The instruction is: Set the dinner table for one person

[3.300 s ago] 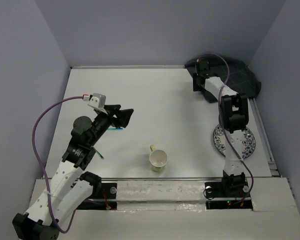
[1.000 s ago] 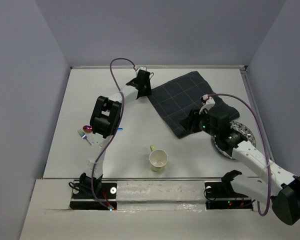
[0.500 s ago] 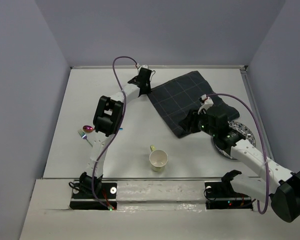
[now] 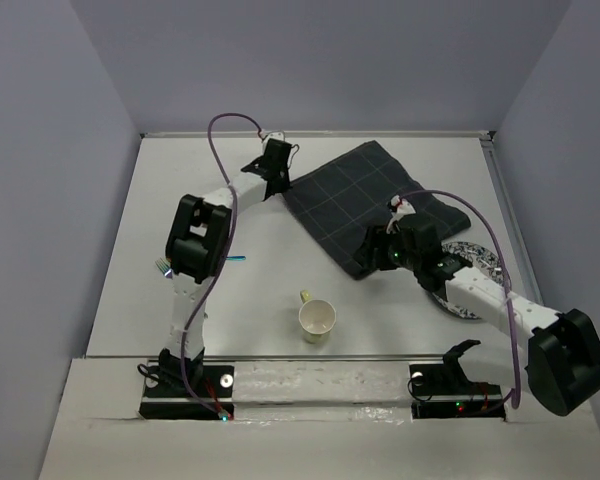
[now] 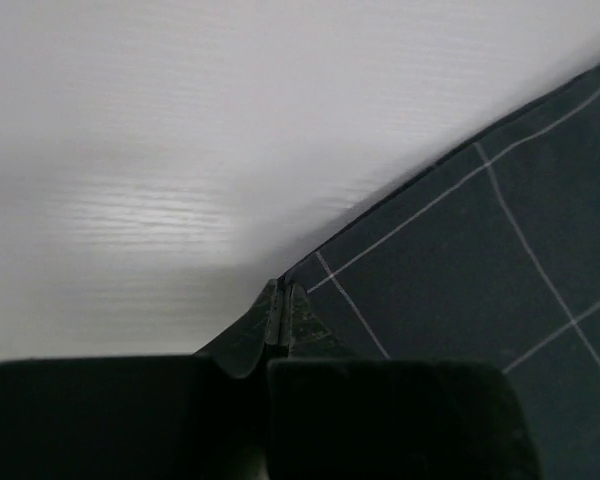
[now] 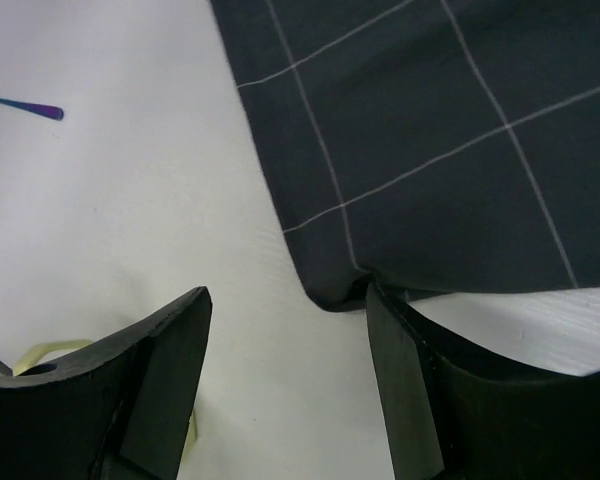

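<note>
The white dinner table (image 4: 240, 215) carries a dark navy checked cloth mat (image 4: 365, 200) lying askew at the back. My left gripper (image 4: 271, 183) is shut on the mat's far left corner; in the left wrist view the jaws (image 5: 283, 292) pinch the cloth's (image 5: 480, 260) edge. My right gripper (image 4: 370, 258) stands open at the mat's near corner. In the right wrist view that corner (image 6: 325, 292) touches the right finger (image 6: 390, 340), with bare table between the jaws (image 6: 285, 300).
A pale yellow cup (image 4: 317, 318) stands near the front middle, its handle (image 6: 40, 355) low in the right wrist view. A patterned plate (image 4: 477, 262) lies partly under the right arm. Cutlery (image 4: 164, 266) peeks out behind the left arm, and a blue handle (image 6: 25, 105) lies left.
The left gripper has shut on the mat's far corner and drawn it left. The right gripper has opened wider and shifted left with the mat's near corner.
</note>
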`<action>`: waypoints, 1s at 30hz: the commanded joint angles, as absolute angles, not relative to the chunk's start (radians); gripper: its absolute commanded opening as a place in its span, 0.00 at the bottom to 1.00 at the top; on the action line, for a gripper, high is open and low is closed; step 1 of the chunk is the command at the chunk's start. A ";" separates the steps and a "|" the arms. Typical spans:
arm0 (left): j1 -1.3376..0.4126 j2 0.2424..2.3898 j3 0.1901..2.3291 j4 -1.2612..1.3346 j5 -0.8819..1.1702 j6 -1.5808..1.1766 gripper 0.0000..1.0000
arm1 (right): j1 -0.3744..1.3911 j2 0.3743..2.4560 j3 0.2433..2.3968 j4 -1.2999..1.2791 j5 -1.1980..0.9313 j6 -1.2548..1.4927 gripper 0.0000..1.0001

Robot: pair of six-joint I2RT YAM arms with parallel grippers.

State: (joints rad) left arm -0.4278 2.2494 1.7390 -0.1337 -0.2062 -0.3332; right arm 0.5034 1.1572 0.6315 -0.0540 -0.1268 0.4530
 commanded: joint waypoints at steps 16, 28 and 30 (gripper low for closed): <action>-0.325 1.655 1.232 0.156 -0.204 -0.402 0.00 | 0.256 1.505 0.813 -0.043 0.018 0.522 0.63; -0.328 1.609 1.243 0.110 -0.130 -0.339 0.00 | 0.256 1.821 1.040 0.072 -0.091 0.647 0.53; -0.328 1.574 1.230 0.120 -0.135 -0.336 0.00 | 0.256 1.816 1.052 0.072 -0.051 0.649 0.20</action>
State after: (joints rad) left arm -0.3298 1.6836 1.2385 0.0925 -0.1360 -0.3691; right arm 0.2497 1.8004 0.9974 0.0227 -0.0757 0.6064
